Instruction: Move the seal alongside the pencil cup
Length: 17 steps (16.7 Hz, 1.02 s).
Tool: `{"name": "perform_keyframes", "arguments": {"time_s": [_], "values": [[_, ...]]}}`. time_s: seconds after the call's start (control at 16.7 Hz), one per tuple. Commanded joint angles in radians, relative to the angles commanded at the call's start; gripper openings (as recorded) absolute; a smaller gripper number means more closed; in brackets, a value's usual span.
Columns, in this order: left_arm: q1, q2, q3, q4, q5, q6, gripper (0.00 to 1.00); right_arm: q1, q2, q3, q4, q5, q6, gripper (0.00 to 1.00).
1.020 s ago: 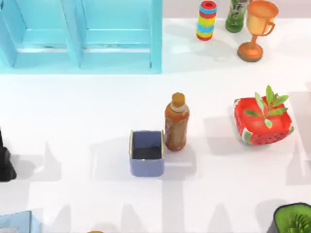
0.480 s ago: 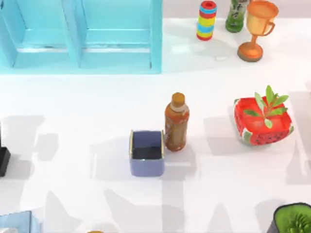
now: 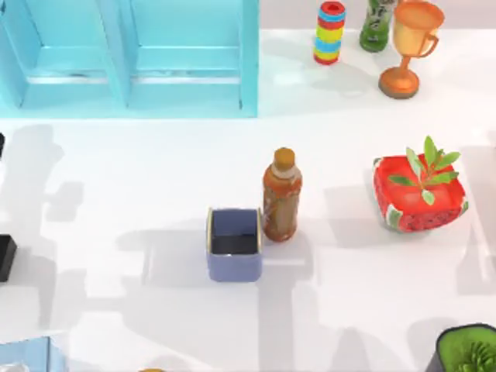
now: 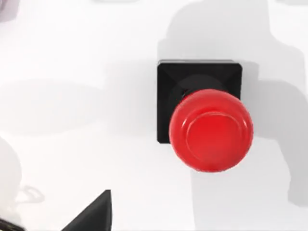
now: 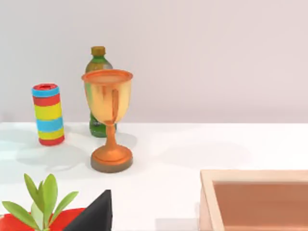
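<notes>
A white worktop (image 3: pixel 139 170) spreads out under a pale wall, with a light-blue cabinet (image 3: pixel 128 58) along its far left side. Near the middle the pencil cup (image 3: pixel 234 244) stands upright, its right wall touching or just beside an amber bottle (image 3: pixel 281 195). To the right, well apart from them, sits a watermelon-patterned planter (image 3: pixel 420 194) with a green sprig. At the far right edge a striped cylinder (image 3: pixel 329 32), a green bottle (image 3: pixel 377 23) and an orange goblet (image 3: pixel 409 46) stand close together; the right wrist view sees the same trio from the side, near a tan tray (image 5: pixel 255 199). The seal (image 4: pixel 204 118) stands on the worktop at the far left edge, well apart from the pencil cup; the left wrist view looks straight down on its red knob and black base. The left hand hangs above it, one dark fingertip (image 4: pixel 94 214) showing; whether its fingers are apart or together I cannot tell. For the right hand, likewise a single fingertip (image 5: pixel 94 214) shows, state unclear.
</notes>
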Motion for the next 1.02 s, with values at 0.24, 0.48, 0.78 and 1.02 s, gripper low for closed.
{"name": "perform_keyframes", "arguments": {"time_s": [0.24, 0.48, 0.78, 1.02], "values": [[0.011, 0.147, 0.122, -0.111, 0.001, 0.015, 1.0, 0.0, 0.0, 0.0, 0.0, 0.0, 0.0, 1.0], [0.012, 0.158, 0.132, -0.12, 0.001, 0.016, 1.0, 0.0, 0.0, 0.0, 0.0, 0.0, 0.0, 1.0], [0.011, 0.173, 0.064, -0.045, 0.001, 0.015, 1.0, 0.0, 0.0, 0.0, 0.0, 0.0, 0.0, 1.0], [0.013, 0.22, -0.076, 0.163, 0.001, 0.019, 1.0, 0.0, 0.0, 0.0, 0.0, 0.0, 0.0, 1.0]]}}
